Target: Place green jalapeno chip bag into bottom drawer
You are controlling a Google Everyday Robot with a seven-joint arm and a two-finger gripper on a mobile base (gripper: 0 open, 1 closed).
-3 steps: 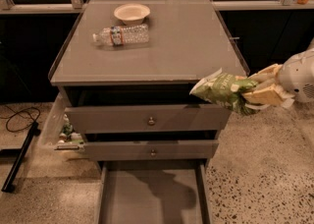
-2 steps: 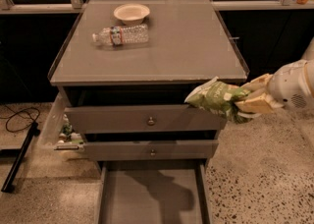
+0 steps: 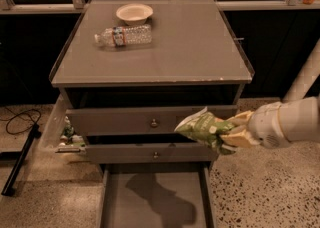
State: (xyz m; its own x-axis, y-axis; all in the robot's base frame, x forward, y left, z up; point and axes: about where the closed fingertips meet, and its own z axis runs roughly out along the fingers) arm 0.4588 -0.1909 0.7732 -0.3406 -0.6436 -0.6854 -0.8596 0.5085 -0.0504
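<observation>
While the claw [image 3: 234,133], right-centre, clamps the green jalapeno chip bag [image 3: 202,128] | we should swing lower-left over the bottom drawer [image 3: 150,203] | release low.

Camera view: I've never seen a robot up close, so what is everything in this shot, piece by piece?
cabinet: one, grey, centre.
bowl: one, cream, back of the cabinet top.
water bottle: one, clear, lying on its side in front of the bowl.
upper drawers: two, grey, knobbed, under the top.
bottom drawer: one, grey, pulled out near the floor.
green jalapeno chip bag: one, light green, in the air at the upper drawers' right end.
cable: one, black, floor at left.
gripper: one, cream, right of the cabinet, shut on the bag.
arm: one, white, from the right edge.
</observation>
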